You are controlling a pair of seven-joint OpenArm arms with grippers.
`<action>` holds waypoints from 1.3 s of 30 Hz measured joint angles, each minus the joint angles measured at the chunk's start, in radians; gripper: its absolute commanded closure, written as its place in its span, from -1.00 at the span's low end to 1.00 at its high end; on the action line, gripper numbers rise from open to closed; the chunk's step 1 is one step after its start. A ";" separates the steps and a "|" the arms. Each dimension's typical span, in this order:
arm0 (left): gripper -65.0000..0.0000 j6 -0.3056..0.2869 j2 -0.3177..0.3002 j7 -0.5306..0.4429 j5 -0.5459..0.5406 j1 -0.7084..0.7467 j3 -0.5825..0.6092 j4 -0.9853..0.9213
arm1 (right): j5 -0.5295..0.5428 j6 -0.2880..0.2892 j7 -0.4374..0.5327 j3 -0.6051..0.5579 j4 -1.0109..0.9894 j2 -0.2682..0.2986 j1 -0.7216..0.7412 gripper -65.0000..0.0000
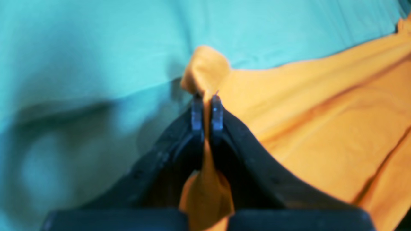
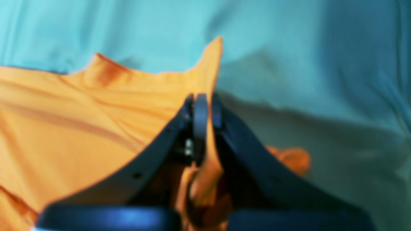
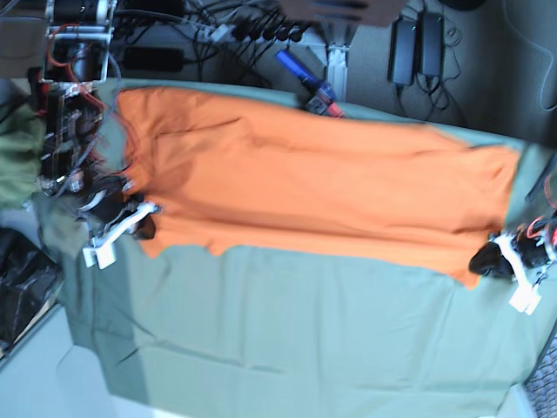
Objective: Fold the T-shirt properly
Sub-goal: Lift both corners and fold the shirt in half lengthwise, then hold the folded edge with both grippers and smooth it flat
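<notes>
Between both tools, stretched orange T-shirt (image 3: 313,187)

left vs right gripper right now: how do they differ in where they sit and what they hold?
The left gripper sits at the base view's right end of the T-shirt; the right gripper sits at the opposite end. In its wrist view the left gripper has the shirt spreading away to the right; for the right gripper it spreads left. Both are shut on a pinch of orange fabric at the shirt's near edge, over the green cloth.
</notes>
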 measured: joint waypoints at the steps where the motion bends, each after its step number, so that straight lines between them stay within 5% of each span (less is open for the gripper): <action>1: 1.00 0.000 -0.006 0.002 -0.001 0.009 0.000 0.018 | 0.003 0.000 -0.001 0.009 0.012 0.002 -0.018 1.00; 14: 1.00 0.000 -0.012 0.042 -0.005 0.076 0.001 0.055 | 0.029 0.002 0.013 0.150 0.071 -0.001 -0.196 1.00; 17: 1.00 0.000 -0.011 0.041 -0.005 0.074 0.001 0.055 | -0.017 0.002 0.015 0.151 0.072 -0.008 -0.214 0.07; 19: 1.00 0.000 -0.010 0.041 -0.004 0.073 0.001 0.055 | -0.012 0.002 0.031 0.152 0.072 -0.014 -0.226 -0.24; 31: 1.00 0.000 -0.009 0.045 -0.004 0.074 0.001 0.055 | 0.015 0.003 0.030 0.317 0.151 -0.030 -0.235 -0.25; 39: 0.36 0.000 -0.009 0.111 -0.047 0.074 0.001 0.055 | 0.019 0.002 0.027 0.319 0.153 -0.033 -0.233 -0.25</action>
